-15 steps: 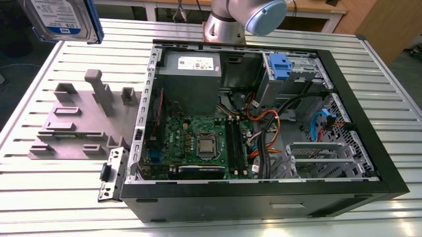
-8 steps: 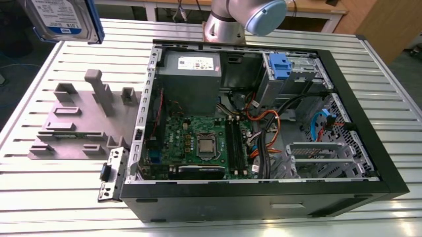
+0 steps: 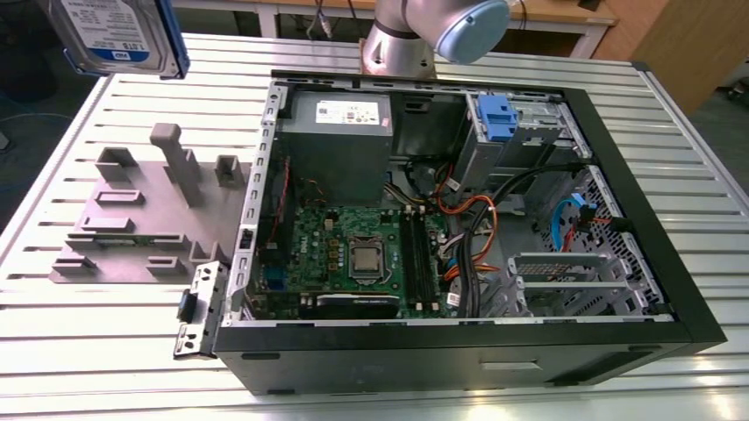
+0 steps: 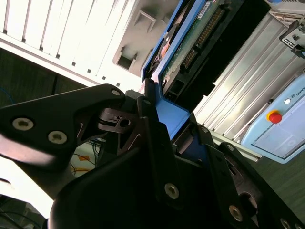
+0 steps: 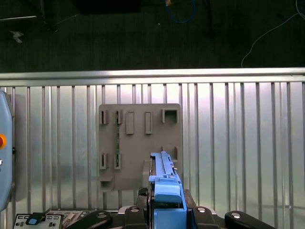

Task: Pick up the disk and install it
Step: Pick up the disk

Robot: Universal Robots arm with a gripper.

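The disk (image 3: 117, 35), silver with a white-and-blue label and blue rails, hangs in the air at the exterior view's upper left, above the table's far corner. In the second wrist view my gripper (image 4: 167, 125) is shut on the disk (image 4: 190, 43), whose green circuit-board side and blue rail show between the black fingers (image 4: 147, 119). The first wrist view looks down the disk's blue edge (image 5: 164, 179), with my gripper (image 5: 167, 202) clamped on it, above the grey fixture plate (image 5: 138, 138).
An open computer case (image 3: 655, 263) lies on the slatted table, with a motherboard (image 3: 351, 254), a grey power supply (image 3: 339, 118) and a drive bay with a blue latch (image 3: 497, 118). The grey fixture plate (image 3: 129, 219) sits on its left. A pendant (image 4: 281, 124) lies nearby.
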